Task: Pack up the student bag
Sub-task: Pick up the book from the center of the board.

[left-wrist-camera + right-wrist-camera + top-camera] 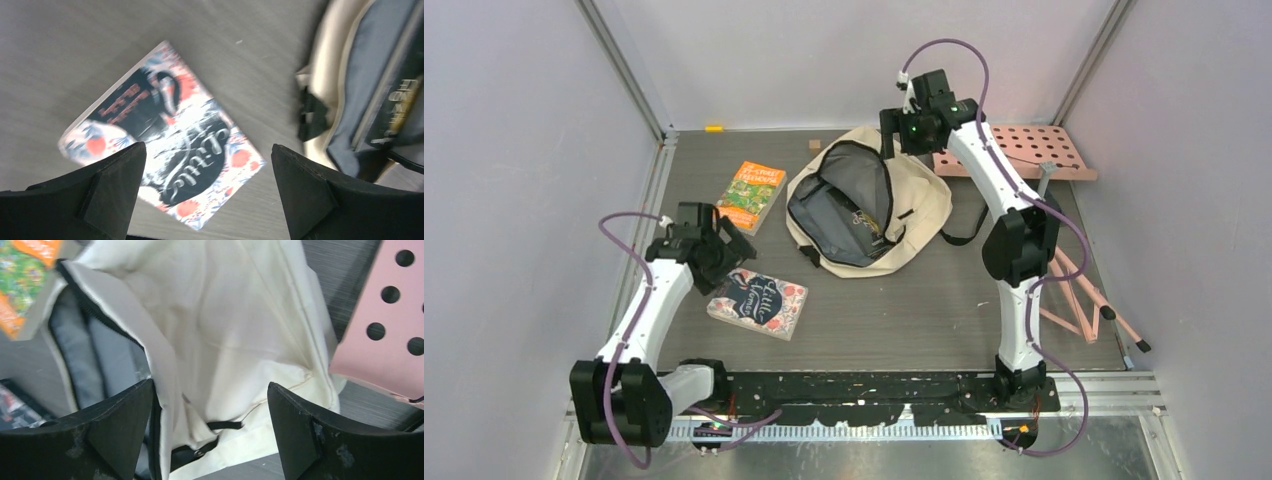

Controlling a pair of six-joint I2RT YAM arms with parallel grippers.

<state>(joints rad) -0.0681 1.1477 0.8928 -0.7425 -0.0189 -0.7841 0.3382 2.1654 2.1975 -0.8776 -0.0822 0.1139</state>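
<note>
The student bag [921, 205] lies open in the middle of the table, cream outside and grey inside, with a dark book with gold lettering [866, 226] in it. My right gripper [892, 140] hangs open over the bag's far top edge. In the right wrist view the cream fabric [235, 315] and a black strap fill the space below the right gripper [210, 385]. A floral book [758, 303] lies at the front left. My left gripper [732, 255] hovers open just above it; the wrist view shows the left gripper [208, 147] wide over the floral book's [165, 125] cover.
An orange and green book [752, 195] lies left of the bag. A pink perforated board [1029, 150] stands at the back right, with pink rods [1084, 300] on the right side. Purple walls close in the table.
</note>
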